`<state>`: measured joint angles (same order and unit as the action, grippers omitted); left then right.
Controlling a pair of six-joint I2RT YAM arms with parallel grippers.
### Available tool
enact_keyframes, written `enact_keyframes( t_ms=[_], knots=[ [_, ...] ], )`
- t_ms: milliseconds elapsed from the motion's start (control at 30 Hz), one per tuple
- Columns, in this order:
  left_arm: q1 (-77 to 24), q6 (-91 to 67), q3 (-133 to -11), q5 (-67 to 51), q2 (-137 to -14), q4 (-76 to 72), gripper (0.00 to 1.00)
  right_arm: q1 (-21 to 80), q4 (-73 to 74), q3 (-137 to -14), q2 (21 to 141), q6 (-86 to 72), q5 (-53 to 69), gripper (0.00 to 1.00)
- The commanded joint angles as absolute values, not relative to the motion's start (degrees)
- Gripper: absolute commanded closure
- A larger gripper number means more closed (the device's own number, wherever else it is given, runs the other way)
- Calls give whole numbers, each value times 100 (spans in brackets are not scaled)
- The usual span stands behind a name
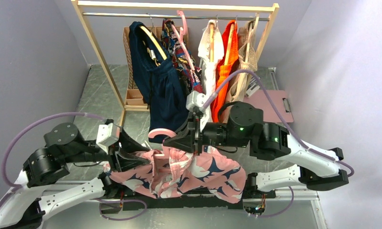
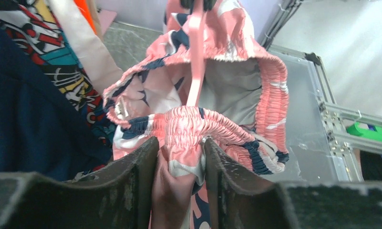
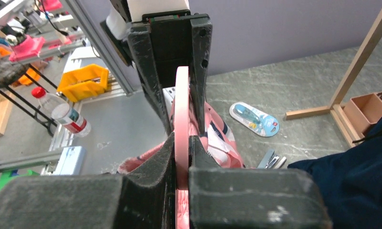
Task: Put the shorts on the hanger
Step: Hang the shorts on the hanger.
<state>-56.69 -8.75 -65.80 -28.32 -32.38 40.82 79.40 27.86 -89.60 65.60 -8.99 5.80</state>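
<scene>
The pink shorts (image 1: 179,174) with navy and white print hang bunched low in the middle of the top view, held up between both arms. My left gripper (image 1: 124,160) is shut on their gathered elastic waistband (image 2: 189,125), which gapes open in the left wrist view. My right gripper (image 1: 175,140) is shut on the pale-pink hanger (image 1: 159,135); its flat edge (image 3: 181,109) stands upright between the jaws. One hanger arm (image 2: 194,57) reaches down into the waistband opening. The shorts (image 3: 217,136) show below the hanger in the right wrist view.
A wooden clothes rack (image 1: 179,8) stands behind with a navy garment (image 1: 158,86), a multicolour patterned garment (image 1: 181,57), white and orange tops. A wooden box (image 1: 134,95) sits at its foot. A pink clipboard (image 1: 270,102) lies right. A blue-white stapler pack (image 3: 254,118) lies on the table.
</scene>
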Motion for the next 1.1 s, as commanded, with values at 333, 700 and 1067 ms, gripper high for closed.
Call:
enact_keyframes(
  t_ms=[333, 700, 1067],
  knots=[
    [-5654, -1057, -7196, -1772, -3019, 4399, 43, 7910, 1840, -8486, 5421, -1220, 123, 100],
    [-5651, -973, -9586, -2380, -3809, 3550, 27, 7906, 1607, -9751, 5475, -1095, 774, 100],
    [-5651, -688, -9676, -2097, -3912, 4517, 26, 7910, 1322, -9066, 5071, -1160, 532, 100]
  ],
)
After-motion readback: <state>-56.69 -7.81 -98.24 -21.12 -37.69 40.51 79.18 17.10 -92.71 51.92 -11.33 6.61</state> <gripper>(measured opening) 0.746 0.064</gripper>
